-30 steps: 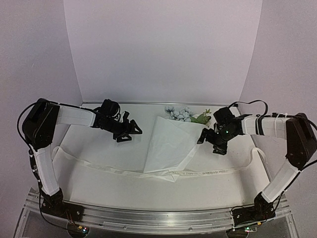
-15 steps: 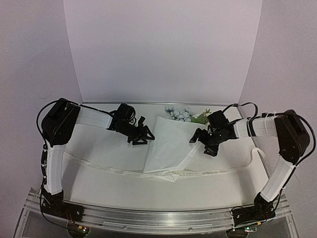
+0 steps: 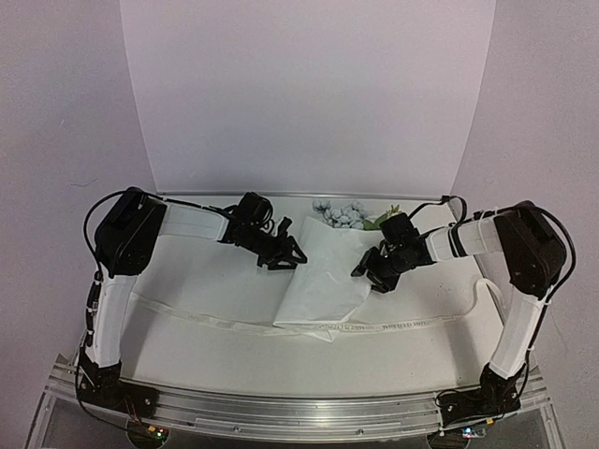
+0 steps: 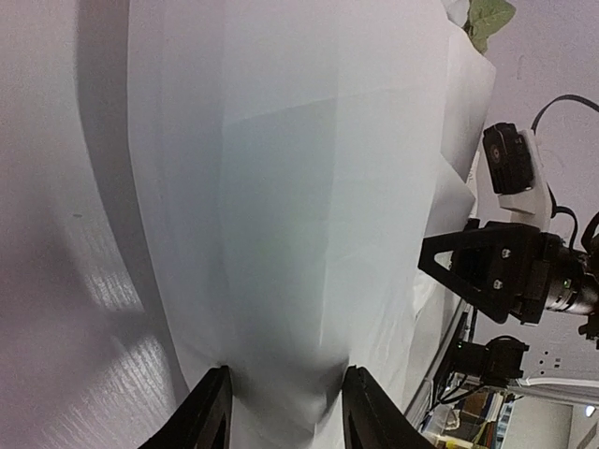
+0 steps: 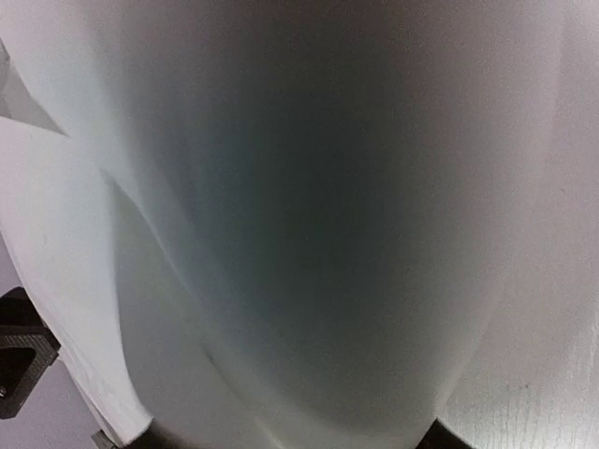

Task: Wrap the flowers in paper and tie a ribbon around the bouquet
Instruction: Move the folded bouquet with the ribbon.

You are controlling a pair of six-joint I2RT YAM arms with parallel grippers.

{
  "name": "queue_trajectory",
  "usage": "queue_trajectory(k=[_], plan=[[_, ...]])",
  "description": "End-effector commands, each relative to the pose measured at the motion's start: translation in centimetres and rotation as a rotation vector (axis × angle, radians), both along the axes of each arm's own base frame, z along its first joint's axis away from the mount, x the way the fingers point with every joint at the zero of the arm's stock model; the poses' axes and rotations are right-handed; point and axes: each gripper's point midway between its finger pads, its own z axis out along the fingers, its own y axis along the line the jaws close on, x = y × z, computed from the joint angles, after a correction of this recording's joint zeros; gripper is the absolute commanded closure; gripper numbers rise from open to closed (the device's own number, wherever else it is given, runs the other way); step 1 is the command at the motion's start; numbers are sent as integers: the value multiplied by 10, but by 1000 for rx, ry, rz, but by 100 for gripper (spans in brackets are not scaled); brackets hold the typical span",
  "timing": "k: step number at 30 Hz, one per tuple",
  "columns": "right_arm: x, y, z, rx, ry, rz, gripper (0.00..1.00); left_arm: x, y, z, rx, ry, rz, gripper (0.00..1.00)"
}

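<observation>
Whereas a second ago only the right arm was at the paper's edge, both have now swung inward, so that the left arm [image 3: 187,223] reaches its left edge and the right arm [image 3: 468,238] its right edge. The paper itself has hardly shifted on the table [image 3: 206,360]. It lies folded over on itself, with a rounded hump running along its middle.

The ribbon [image 3: 402,326] has stayed stretched out along the paper's near edge, seemingly under it, and trails off well past both of the paper's sides. The flowers [image 3: 342,215] poke out just beyond the paper's far end, where they were before, with their stems hidden in the fold.

The left gripper [image 3: 288,254] has narrowed from wide to roughly half. In its wrist view its fingers [image 4: 208,416] straddle the paper's hump, but I cannot tell whether they already pinch it. The right gripper [image 3: 367,269] has also come in and touches the paper's right flap. Its own view shows almost nothing but paper, so I cannot tell how its jaws stand.

I judge that the wrap is only loosely laid. Both grippers look to be closing in to gather the paper around the stems so that the ribbon can then be tied. Nothing is cinched yet.
</observation>
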Motion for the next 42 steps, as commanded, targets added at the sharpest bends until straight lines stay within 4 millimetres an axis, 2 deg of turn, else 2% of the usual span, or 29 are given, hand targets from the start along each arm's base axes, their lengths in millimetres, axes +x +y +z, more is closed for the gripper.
queue_trajectory(k=[1, 4, 9, 12, 16, 18, 21, 26, 35, 42], plan=[[18, 18, 8, 44, -25, 21, 61, 3, -13, 9, -24, -9, -27, 60], [24, 20, 6, 33, -25, 27, 66, 4, -12, 9, -14, -14, -27, 58], [38, 21, 6, 21, -25, 27, 90, 8, -7, 16, 12, -47, -15, 50], [50, 18, 4, 16, -12, 1, 100, 13, -4, 20, 21, -56, -6, 43], [61, 15, 7, 15, 0, -37, 100, 20, 8, 19, 77, -52, 33, 40], [62, 15, 7, 8, 14, -44, 100, 20, 16, 26, 98, -74, 53, 37], [62, 15, 8, 21, 65, -79, 100, 15, 28, 45, 102, -113, 78, 34], [58, 19, 18, 53, 151, -128, 100, -2, 43, 58, 93, -112, 96, 34], [47, 31, 34, 115, 258, -131, 100, -21, 59, 44, 118, -61, 126, 36], [33, 35, 38, 166, 327, -142, 100, -33, 63, 36, 103, 1, 141, 37]])
